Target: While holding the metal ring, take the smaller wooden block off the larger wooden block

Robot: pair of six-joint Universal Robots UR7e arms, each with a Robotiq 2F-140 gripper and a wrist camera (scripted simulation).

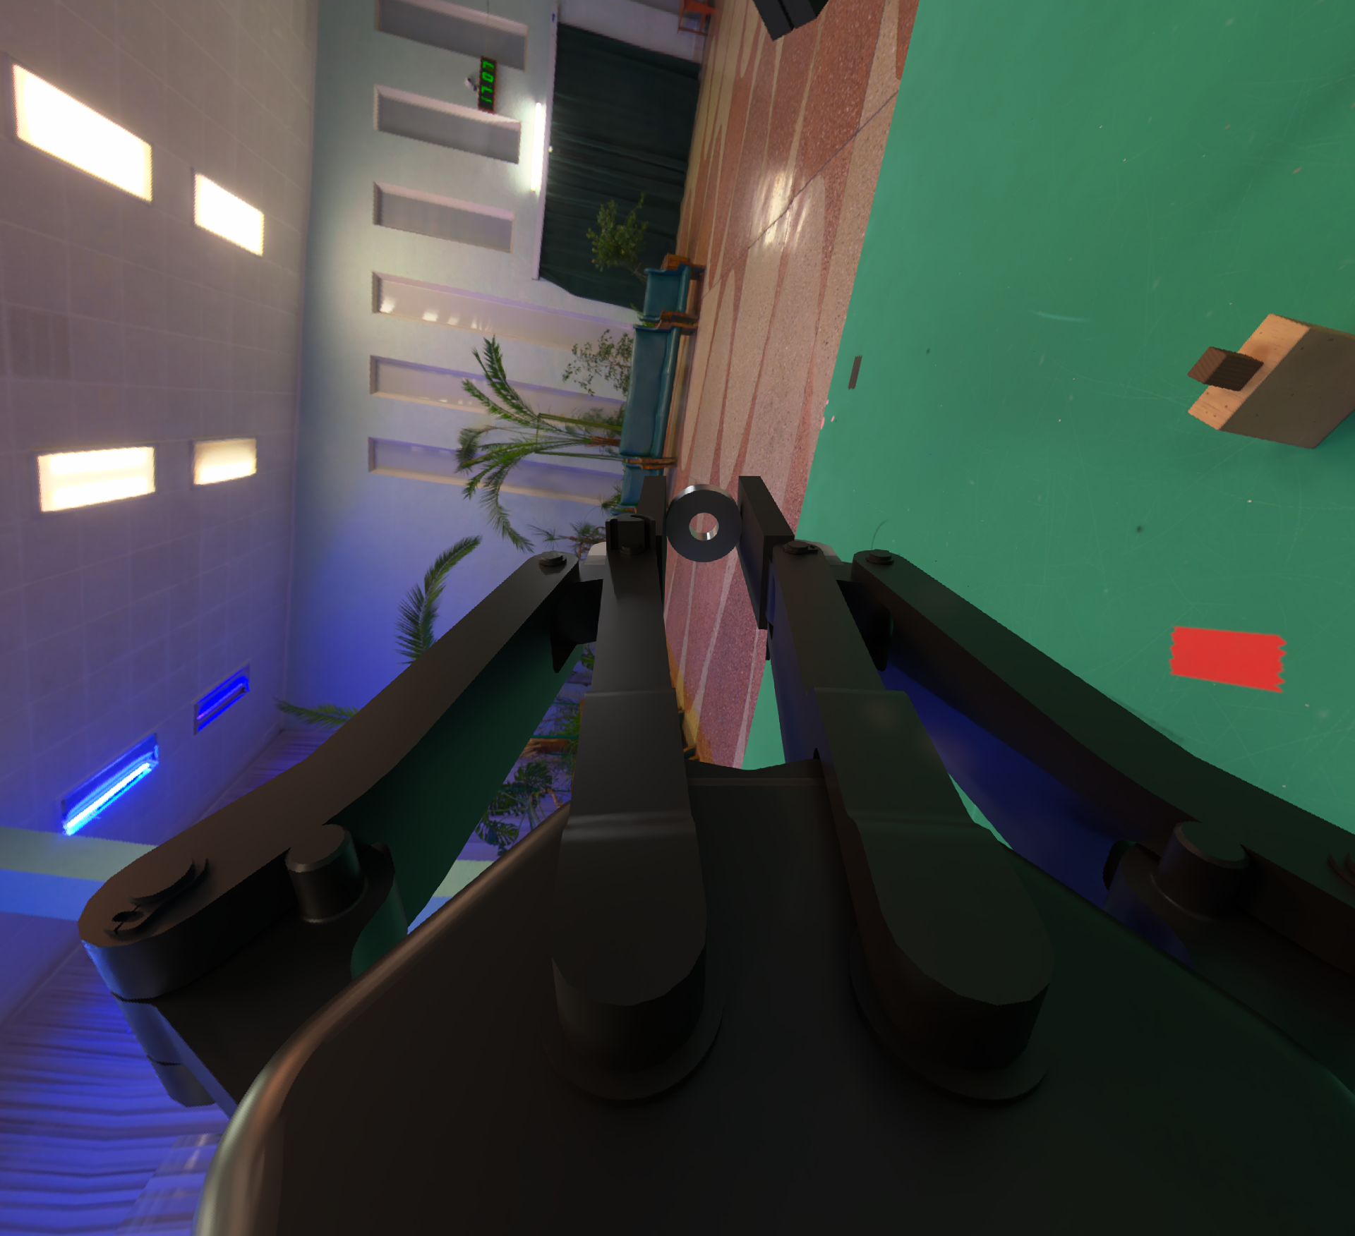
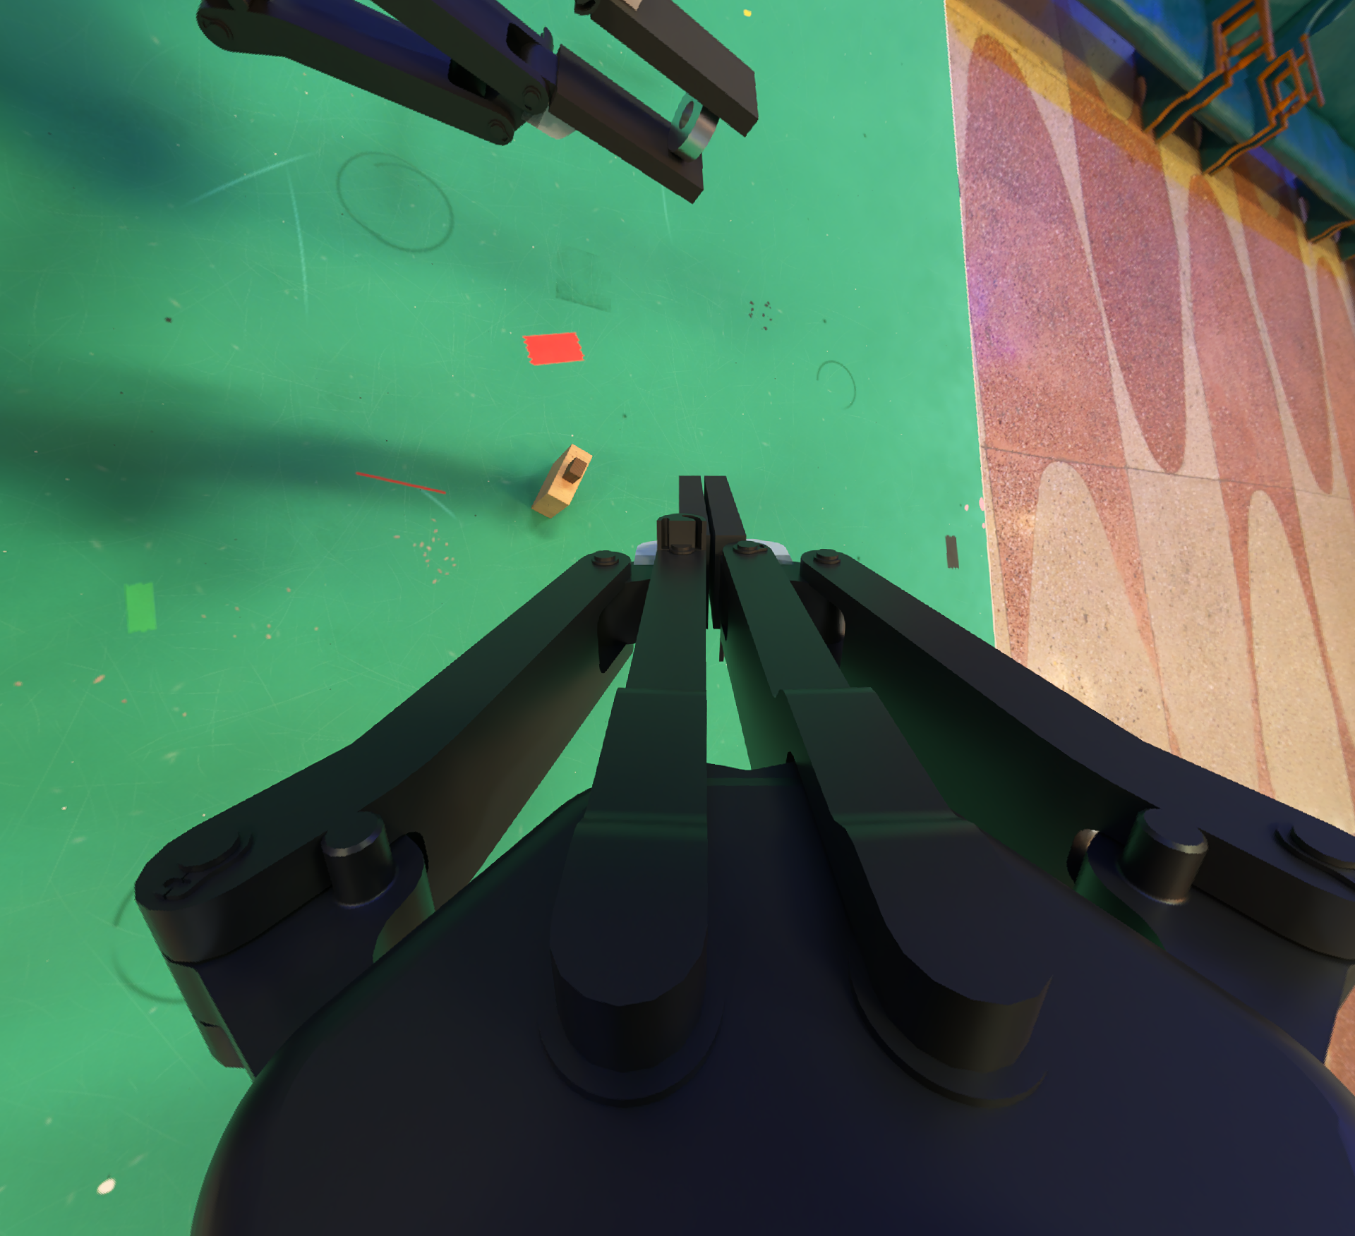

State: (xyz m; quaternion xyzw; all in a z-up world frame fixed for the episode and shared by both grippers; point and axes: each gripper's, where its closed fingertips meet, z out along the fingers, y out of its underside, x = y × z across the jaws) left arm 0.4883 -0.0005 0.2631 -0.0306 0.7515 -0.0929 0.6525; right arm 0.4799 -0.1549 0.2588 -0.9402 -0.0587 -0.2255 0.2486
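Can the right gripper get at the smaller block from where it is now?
Probably yes. The smaller wooden block sits atop the larger wooden block with bare mat around it, and the left gripper is well clear. But the right gripper is shut and must open first.

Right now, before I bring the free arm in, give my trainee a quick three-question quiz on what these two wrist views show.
1. True or false: the left gripper grips the metal ring between its fingers.
2. Where does the smaller wooden block sit?
A. on the larger wooden block
B. on the red tape patch
C. in the right gripper
3. Fill in: the right gripper's fingers are ____ and hold nothing.

Key
1. True; the right wrist view shows the ring pinched near the fingertips.
2. A; the small dark block rests on the pale larger one, on the green table.
3. Shut.
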